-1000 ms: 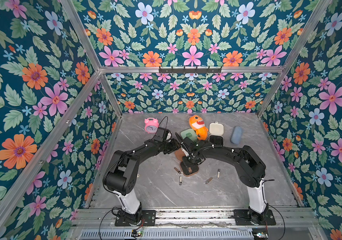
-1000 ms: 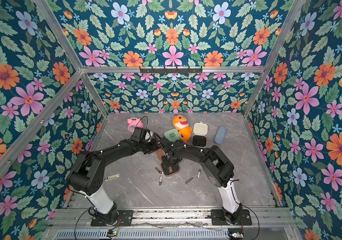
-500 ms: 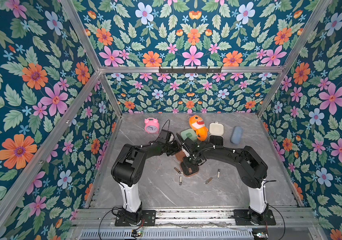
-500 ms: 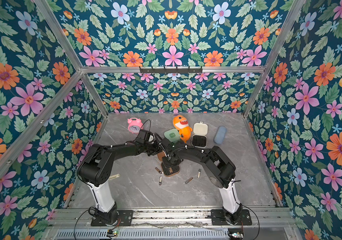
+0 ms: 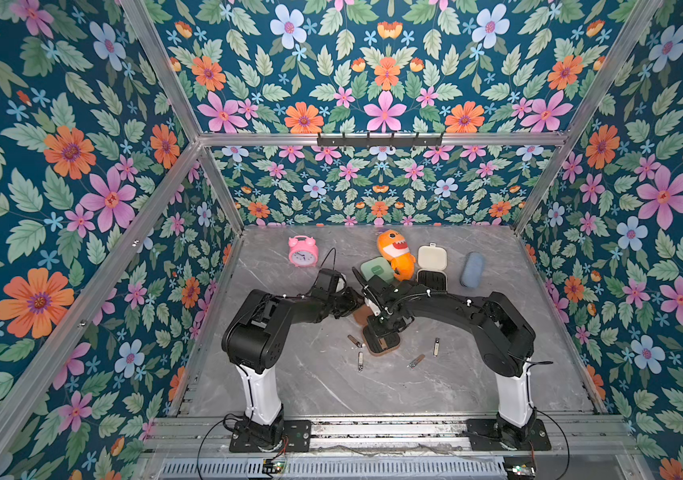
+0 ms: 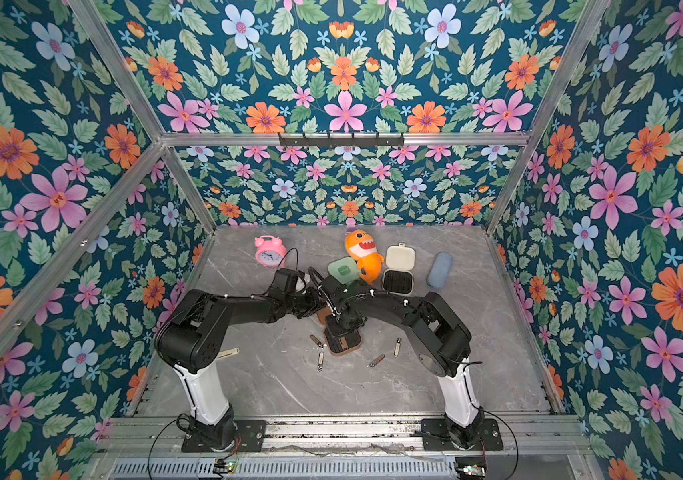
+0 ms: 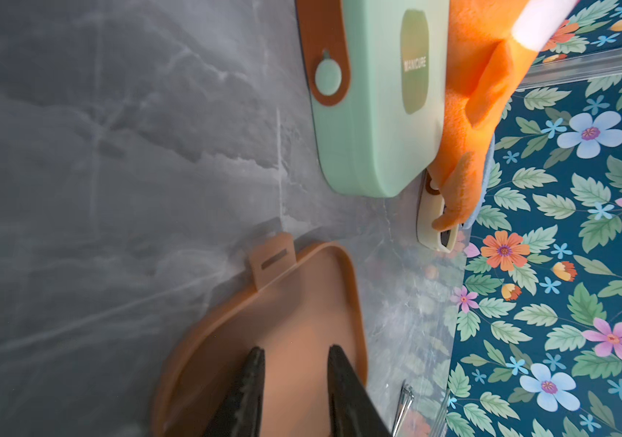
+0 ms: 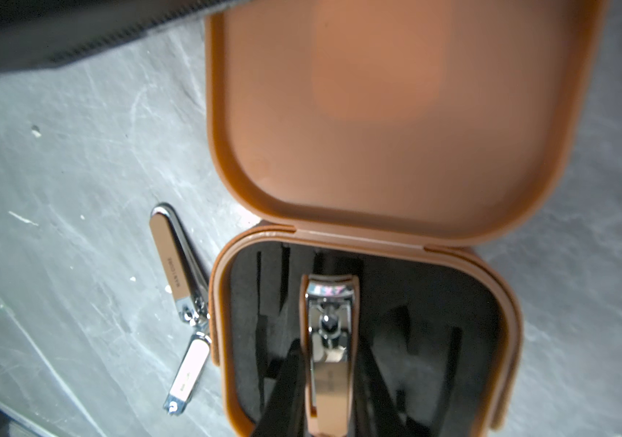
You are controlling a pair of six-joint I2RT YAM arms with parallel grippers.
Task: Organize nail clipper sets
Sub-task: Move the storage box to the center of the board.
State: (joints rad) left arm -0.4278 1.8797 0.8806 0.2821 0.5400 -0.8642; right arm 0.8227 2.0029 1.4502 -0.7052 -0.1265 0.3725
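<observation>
Clamping a clipper (image 8: 330, 302) above the brown case (image 8: 508, 340), right pincer (image 8: 328, 355); left pincer (image 7: 296, 353) apart.

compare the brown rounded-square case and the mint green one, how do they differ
The brown rounded-square plastic case lies open, lid folded back; the mint green rounded-square plastic case is shut, strap buttoned. The brown case shows its black insert and a metal nail clipper; the mint case shows only its lid label. Both share the same rounded-square shape.

Cream case (image 7: 425, 227) to the right of orange plush (image 7: 468, 113)
</observation>
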